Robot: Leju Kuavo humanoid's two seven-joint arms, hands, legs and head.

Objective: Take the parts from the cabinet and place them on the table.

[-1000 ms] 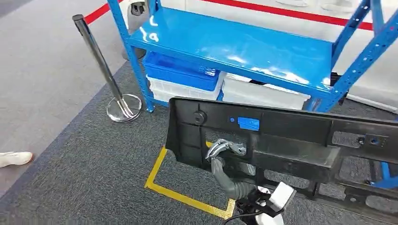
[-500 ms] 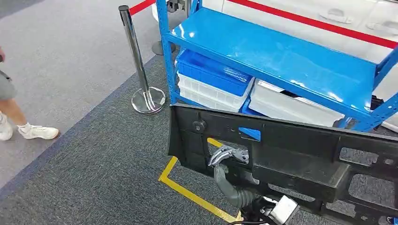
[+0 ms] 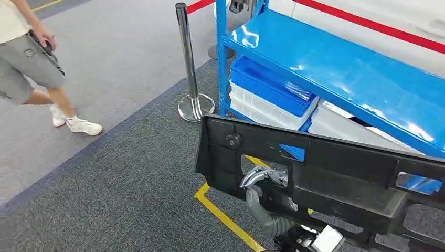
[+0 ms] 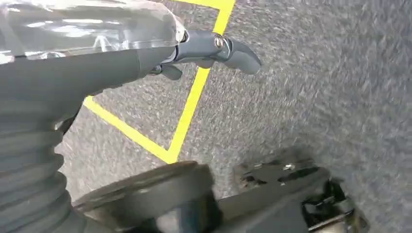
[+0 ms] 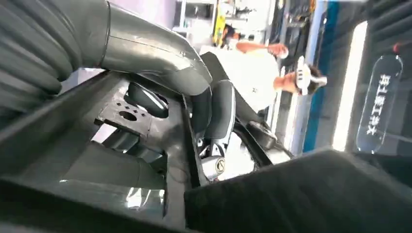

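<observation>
A dark grey carpeted floor [image 3: 120, 194] is seen spread across most of the head view, with a lighter grey strip further out and yellow floor tape [image 3: 223, 218] marked on it in an angular outline. Behind that, a blue metal shelving rack [image 3: 336, 68] is stood, and its glossy top shelf is seen bare on the part in view, while a blue plastic bin [image 3: 270, 86] stacked on a white plastic bin [image 3: 262, 107] is kept on the level below, just beside another white bin [image 3: 346, 126]. The task's thing, a long black moulded plastic panel [image 3: 325, 168] with cut-outs and ribs, is held up off the floor in front of the rack, well clear of the shelves. It's gripped by the right hand [image 3: 262, 176], whose fingers are hooked through an opening near the panel's left end. The right hand [image 5: 214, 121] is seen in the right wrist view, fingers curled against the panel's inner ribs, so it looks gripped there. A chrome stanchion post [image 3: 188, 63] with a round base is stood just beside the rack's corner, and a person in grey shorts and white shoes [image 3: 31, 63] is seen on the lighter floor, well apart from the robot.
</observation>
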